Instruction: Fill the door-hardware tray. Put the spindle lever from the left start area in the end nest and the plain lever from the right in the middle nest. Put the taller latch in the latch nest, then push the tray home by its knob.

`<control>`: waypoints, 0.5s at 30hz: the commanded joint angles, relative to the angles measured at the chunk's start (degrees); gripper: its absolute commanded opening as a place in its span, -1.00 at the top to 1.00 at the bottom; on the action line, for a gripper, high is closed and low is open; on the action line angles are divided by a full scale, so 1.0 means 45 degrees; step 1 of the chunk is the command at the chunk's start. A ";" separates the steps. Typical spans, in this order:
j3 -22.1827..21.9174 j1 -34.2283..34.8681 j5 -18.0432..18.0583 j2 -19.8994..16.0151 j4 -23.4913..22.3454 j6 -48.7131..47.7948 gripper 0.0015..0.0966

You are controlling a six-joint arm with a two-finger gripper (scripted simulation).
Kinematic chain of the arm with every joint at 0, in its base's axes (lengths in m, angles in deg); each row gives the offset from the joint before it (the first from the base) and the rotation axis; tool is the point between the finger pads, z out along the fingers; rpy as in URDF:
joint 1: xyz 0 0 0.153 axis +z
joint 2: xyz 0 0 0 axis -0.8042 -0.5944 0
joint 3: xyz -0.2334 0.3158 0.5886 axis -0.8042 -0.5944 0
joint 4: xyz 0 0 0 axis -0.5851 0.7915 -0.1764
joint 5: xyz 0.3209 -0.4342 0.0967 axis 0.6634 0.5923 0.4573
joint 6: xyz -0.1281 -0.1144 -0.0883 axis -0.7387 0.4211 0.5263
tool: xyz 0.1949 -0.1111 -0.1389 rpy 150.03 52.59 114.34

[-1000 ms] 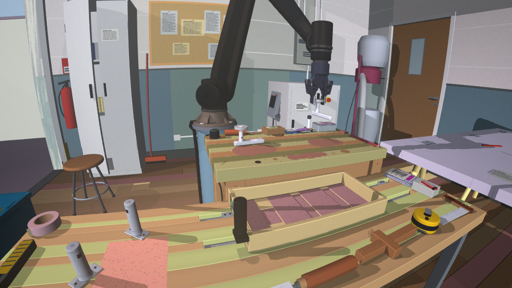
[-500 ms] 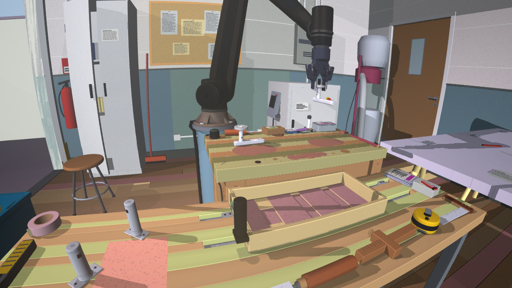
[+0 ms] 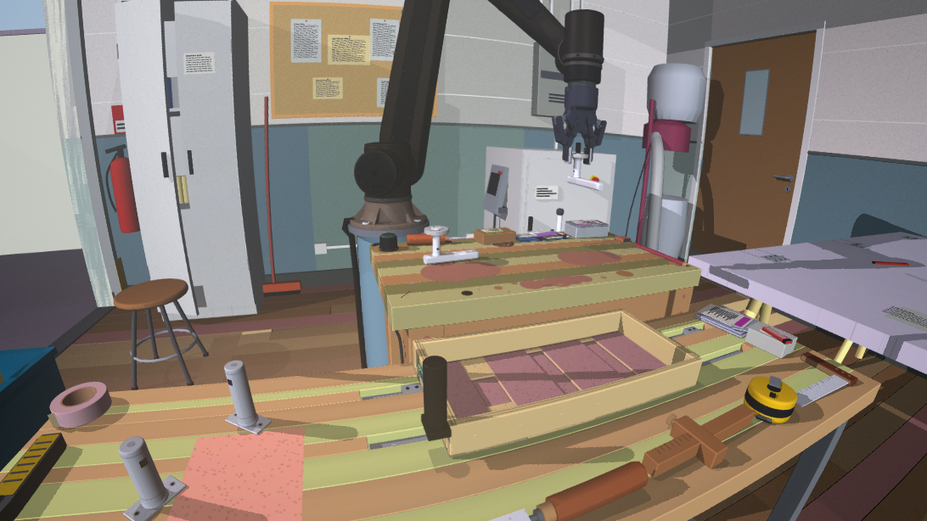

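On the near bench the wooden tray sits pulled out on its rails, with purple-lined nests inside and a black knob at its left end. Two grey latches stand on plates at the bench's left, one farther back and one near the front edge. High above the right side of the far bench my gripper holds a white lever clamped by its stem, the handle pointing right. Another white lever with a round flange on top rests on the far bench's left.
The far workbench carries small boxes along its back edge. A pink mat, tape roll, tape measure, mallet and screwdriver lie on the near bench. A grey table juts in at right.
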 commanded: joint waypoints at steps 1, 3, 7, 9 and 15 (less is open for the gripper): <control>0.0046 -0.0057 0.0004 -0.0008 0.0017 0.0051 0.86; 0.0106 -0.0215 0.0017 -0.0053 0.0018 0.0206 0.86; 0.0338 -0.0787 0.0070 -0.0231 0.0019 0.0768 0.86; 0.0518 -0.1192 0.0113 -0.0367 0.0020 0.1170 0.86; 0.1328 -0.2714 0.0328 -0.0960 0.0021 0.2685 0.86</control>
